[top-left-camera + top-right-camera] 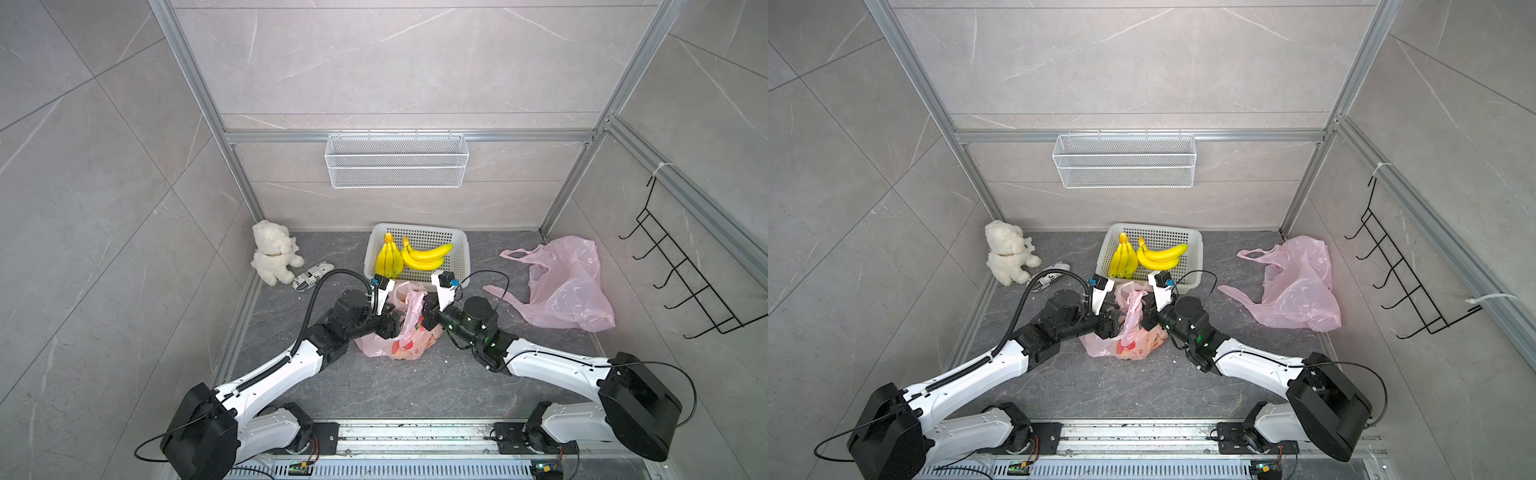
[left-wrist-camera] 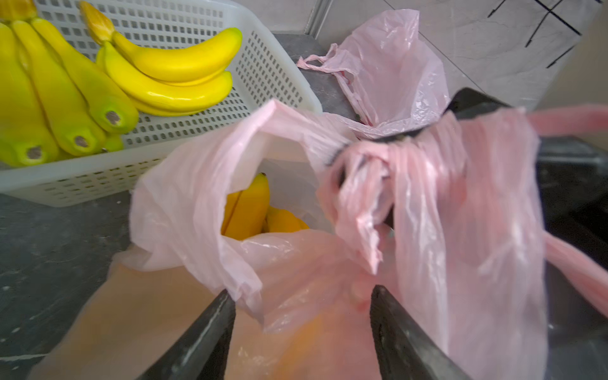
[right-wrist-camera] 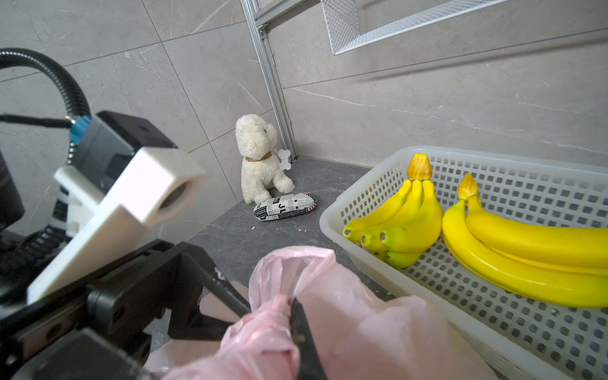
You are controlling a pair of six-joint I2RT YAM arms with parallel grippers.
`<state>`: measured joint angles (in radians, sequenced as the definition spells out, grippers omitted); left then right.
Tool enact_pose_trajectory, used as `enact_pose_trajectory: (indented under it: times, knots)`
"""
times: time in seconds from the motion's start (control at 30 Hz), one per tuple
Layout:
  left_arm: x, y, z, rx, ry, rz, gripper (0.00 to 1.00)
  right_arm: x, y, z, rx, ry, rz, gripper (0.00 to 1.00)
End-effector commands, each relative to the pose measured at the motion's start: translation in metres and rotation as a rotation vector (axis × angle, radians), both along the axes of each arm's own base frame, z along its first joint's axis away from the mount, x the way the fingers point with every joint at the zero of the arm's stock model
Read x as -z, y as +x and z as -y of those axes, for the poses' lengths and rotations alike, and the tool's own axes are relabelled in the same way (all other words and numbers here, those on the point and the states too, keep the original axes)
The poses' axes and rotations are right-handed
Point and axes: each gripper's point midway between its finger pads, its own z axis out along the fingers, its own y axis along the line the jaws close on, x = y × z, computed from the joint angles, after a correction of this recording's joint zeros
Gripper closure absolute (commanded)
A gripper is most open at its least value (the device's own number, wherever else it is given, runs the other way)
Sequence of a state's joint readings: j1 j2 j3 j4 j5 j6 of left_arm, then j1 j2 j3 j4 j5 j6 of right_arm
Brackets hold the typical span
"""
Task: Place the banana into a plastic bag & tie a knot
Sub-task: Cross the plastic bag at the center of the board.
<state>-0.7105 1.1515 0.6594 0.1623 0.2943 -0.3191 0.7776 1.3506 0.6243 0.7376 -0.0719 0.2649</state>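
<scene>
The pink plastic bag (image 1: 405, 338) (image 1: 1133, 336) lies on the dark floor between my two arms. Its mouth gapes in the left wrist view, and a yellow banana (image 2: 250, 210) lies inside the bag (image 2: 184, 204). My left gripper (image 2: 302, 291) (image 1: 392, 318) is open, its jaws standing apart on either side of loose bag film without pinching it. My right gripper (image 3: 292, 311) (image 1: 428, 309) is shut on a bunched handle of the bag (image 3: 362, 329) and holds it up over the mouth. The handle strip drapes over the right gripper's black finger (image 2: 411, 133).
A white basket (image 1: 459, 249) holding two banana bunches (image 1: 428, 257) stands just behind the bag. A second pink bag (image 1: 569, 286) lies at the right. A white plush dog (image 1: 272, 257) and a printed pouch (image 1: 311, 276) sit at the left wall. A wire shelf (image 1: 397, 162) hangs behind.
</scene>
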Motion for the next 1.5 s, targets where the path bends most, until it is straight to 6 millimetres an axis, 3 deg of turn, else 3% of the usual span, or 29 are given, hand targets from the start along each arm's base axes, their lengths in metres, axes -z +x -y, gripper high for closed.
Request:
enact_pose_trajectory:
  times: [0.0,0.27,0.5,0.87,1.13,1.47]
  knots:
    - [-0.027,-0.01,0.021,0.083,-0.121,0.047,0.34,-0.011,0.001,-0.002,-0.004,0.042,0.038,1.0]
    - [-0.037,-0.011,0.036,0.096,-0.206,0.041,0.39,-0.01,0.0,-0.002,-0.015,0.07,0.023,1.0]
    - [-0.043,-0.008,-0.003,-0.064,-0.149,0.126,0.43,-0.005,-0.001,-0.001,-0.023,0.067,0.01,1.0]
    - [-0.061,-0.003,-0.014,-0.1,-0.106,0.181,0.54,-0.005,-0.003,-0.006,-0.053,0.069,0.008,1.0]
    - [-0.073,0.004,-0.001,-0.06,-0.12,0.193,0.6,-0.003,-0.004,-0.009,-0.069,0.061,0.003,1.0]
    - [-0.065,0.015,0.009,-0.045,-0.086,0.172,0.71,-0.003,-0.007,-0.01,-0.084,0.062,0.006,1.0]
